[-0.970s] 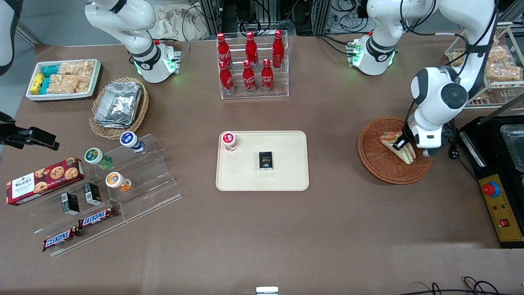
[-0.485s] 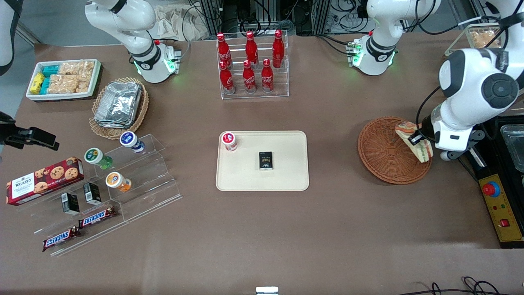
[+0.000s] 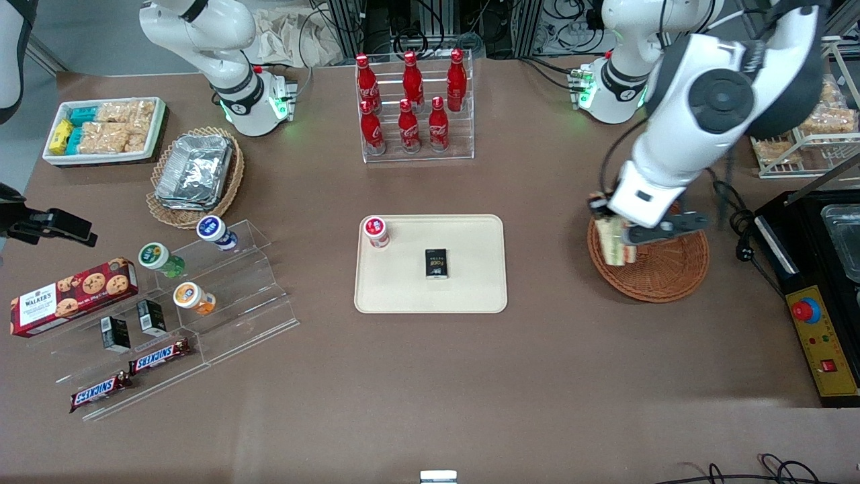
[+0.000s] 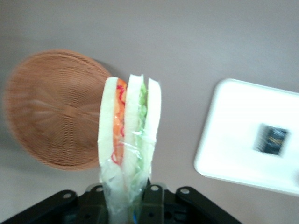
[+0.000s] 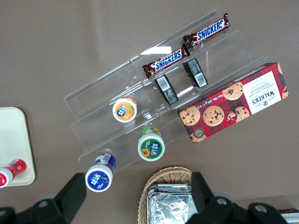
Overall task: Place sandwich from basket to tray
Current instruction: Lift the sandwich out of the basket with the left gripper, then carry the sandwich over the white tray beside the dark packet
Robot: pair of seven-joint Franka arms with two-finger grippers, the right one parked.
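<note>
One brown table (image 3: 551, 363) carries everything. Next in size, the cream tray (image 3: 470, 289) lies at its middle, with a small dark box (image 3: 437, 263) near the tray's centre and a red-capped bottle (image 3: 376, 231) standing at a corner of it. The reddish-brown basket (image 3: 665, 269) sits well apart from the tray, toward the working arm's end of the table; in the left wrist view the basket (image 4: 56, 109) shows nothing inside it, and a corner of the tray (image 4: 233, 140) shows beside it with the dark box (image 4: 272, 139). The left arm's gripper (image 3: 615, 232) hangs above the basket's rim on the side nearest the tray. Its fingers pinch the sandwich (image 3: 617, 243), which is lifted clear of the basket and held on edge. In the wrist view the sandwich (image 4: 128, 140) stands upright between the fingers, its pale bread slices parted by orange, red and green filling under clear wrap.
</note>
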